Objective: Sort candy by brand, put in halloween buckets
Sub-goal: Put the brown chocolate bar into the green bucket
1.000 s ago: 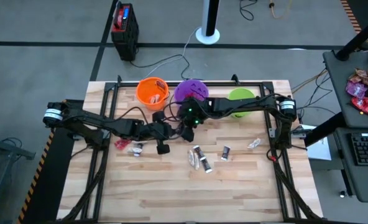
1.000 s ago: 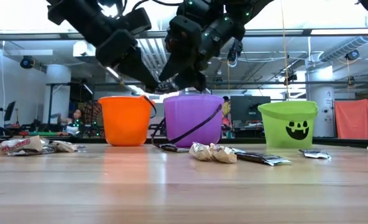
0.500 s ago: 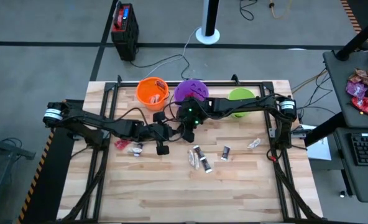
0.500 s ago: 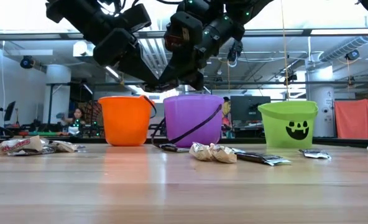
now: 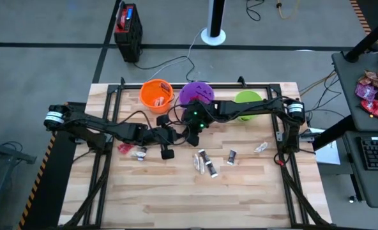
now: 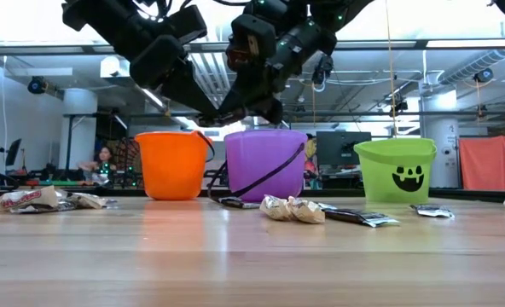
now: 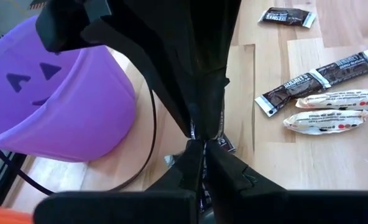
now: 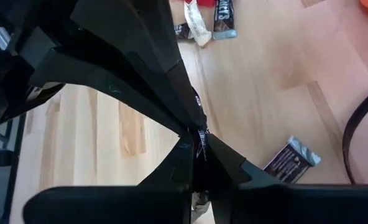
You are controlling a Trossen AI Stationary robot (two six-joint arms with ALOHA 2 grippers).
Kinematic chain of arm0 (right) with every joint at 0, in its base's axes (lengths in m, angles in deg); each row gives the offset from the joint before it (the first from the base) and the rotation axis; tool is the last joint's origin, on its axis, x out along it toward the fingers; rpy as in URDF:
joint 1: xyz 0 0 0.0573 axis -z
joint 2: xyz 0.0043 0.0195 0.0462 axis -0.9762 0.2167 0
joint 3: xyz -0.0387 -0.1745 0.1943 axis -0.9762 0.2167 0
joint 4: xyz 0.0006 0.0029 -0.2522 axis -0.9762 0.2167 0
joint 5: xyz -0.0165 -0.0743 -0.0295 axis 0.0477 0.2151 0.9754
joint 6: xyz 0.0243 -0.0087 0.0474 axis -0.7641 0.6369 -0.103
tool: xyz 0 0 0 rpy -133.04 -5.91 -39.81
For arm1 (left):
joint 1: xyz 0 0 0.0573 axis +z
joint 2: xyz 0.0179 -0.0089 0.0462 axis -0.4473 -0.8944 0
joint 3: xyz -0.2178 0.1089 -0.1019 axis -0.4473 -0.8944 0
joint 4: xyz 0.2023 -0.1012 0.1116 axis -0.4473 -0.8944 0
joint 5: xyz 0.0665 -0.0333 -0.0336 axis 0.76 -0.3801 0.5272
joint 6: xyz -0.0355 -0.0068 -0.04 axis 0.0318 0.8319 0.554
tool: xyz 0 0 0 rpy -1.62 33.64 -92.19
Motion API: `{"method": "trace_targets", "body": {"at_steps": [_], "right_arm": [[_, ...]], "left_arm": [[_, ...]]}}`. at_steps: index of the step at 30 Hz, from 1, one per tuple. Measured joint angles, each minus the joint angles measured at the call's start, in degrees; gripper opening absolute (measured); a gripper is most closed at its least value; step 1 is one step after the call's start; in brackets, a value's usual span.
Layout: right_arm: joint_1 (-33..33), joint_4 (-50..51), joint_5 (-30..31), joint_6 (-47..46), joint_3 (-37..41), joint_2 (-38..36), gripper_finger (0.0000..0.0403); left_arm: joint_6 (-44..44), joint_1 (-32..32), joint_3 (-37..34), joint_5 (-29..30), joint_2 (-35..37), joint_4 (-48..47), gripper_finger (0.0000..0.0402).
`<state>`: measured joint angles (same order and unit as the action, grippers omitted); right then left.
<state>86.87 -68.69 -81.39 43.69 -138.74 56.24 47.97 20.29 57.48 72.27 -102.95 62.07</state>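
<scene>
My two grippers meet tip to tip in mid-air, in front of the purple bucket (image 5: 196, 93) and above the table. My left gripper (image 7: 198, 152) and my right gripper (image 8: 196, 149) are both shut on one small dark-wrapped candy (image 7: 219, 142). In the low view they join at the left gripper (image 6: 221, 114) and right gripper (image 6: 240, 111), above the bucket rims. The orange bucket (image 5: 156, 94) holds a few pieces. The green bucket (image 5: 246, 101) stands to the right. Loose candy (image 5: 205, 162) lies on the table. My left gripper pinches one end of the dark candy (image 7: 204, 144) between its two fingertips, coming from the table's left and slanting down. The candy is lifted clear of the table. My right gripper pinches the dark candy's other end (image 8: 201, 134) between its two fingertips, coming from the table's right and slanting down, facing the left gripper's tips. The piece hangs between the two grippers, clear of the table.
More pieces lie at the left (image 5: 131, 150) and right (image 5: 260, 147) of the table. A dark piece (image 8: 291, 160) lies under the grippers beside the purple bucket's black handle (image 7: 151, 140). A black frame (image 5: 278, 137) rims the table. The near half is bare wood.
My right gripper has shut on the dark candy that my left gripper holds up. Both arms have stayed in place over the table in front of the purple bucket.
</scene>
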Motion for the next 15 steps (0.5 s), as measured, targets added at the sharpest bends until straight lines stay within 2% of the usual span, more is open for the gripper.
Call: {"method": "trace_targets", "body": {"at_steps": [10,13,15], "right_arm": [[0.2,16.0,0.2,0.9,-2.7,-0.4,0.0015],[0.4,27.4,3.6,2.6,-4.8,-0.4,0.0015],[0.7,36.7,8.0,4.3,-7.1,-0.7,0.0015]], "left_arm": [[0.2,0.0,-0.1,0.1,0.0,-1.5,0.0],[1.6,0.0,-0.1,0.1,0.3,-3.3,0.0],[3.6,0.0,-0.1,0.1,0.7,-6.5,0.0]]}}
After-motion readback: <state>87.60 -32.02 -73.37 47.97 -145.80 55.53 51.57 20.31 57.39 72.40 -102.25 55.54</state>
